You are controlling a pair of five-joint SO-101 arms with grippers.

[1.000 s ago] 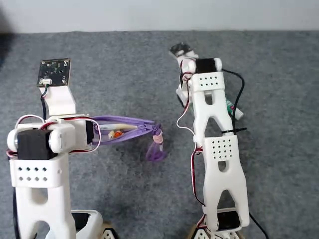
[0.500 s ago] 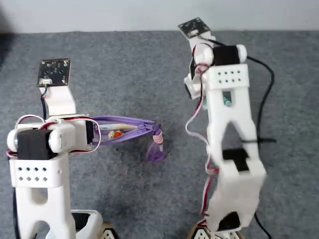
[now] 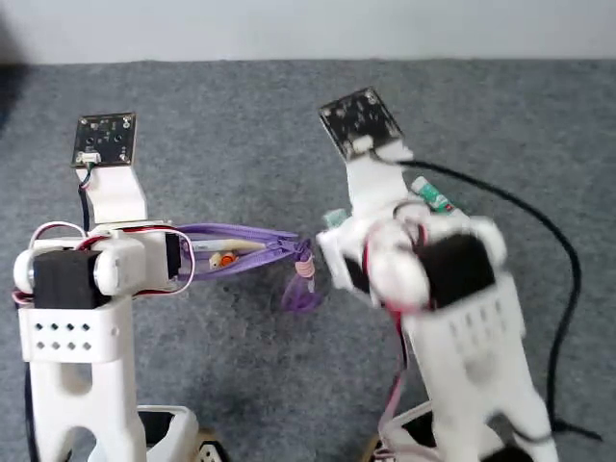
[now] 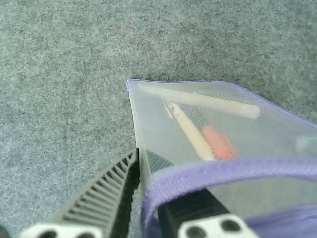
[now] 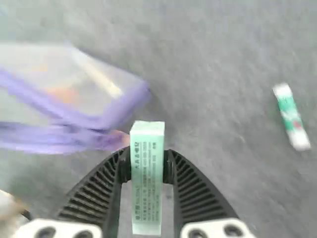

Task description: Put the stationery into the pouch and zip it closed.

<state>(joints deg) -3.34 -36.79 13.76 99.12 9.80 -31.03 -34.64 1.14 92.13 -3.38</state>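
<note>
Pouch (image 3: 241,252), centre-left in high view, clamped at edge by left gripper (image 4: 148,178); pens (image 4: 198,101) already inside. Green eraser (image 5: 146,171) pinched in right gripper (image 5: 146,157) near pouch mouth. Green-white tube (image 3: 431,195) on carpet (image 3: 241,115), to be packed; zip not yet closed.

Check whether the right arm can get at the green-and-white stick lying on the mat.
Probably not yet: nothing blocks the stick, but the right gripper is shut on a green eraser, leaving no free grip.
</note>
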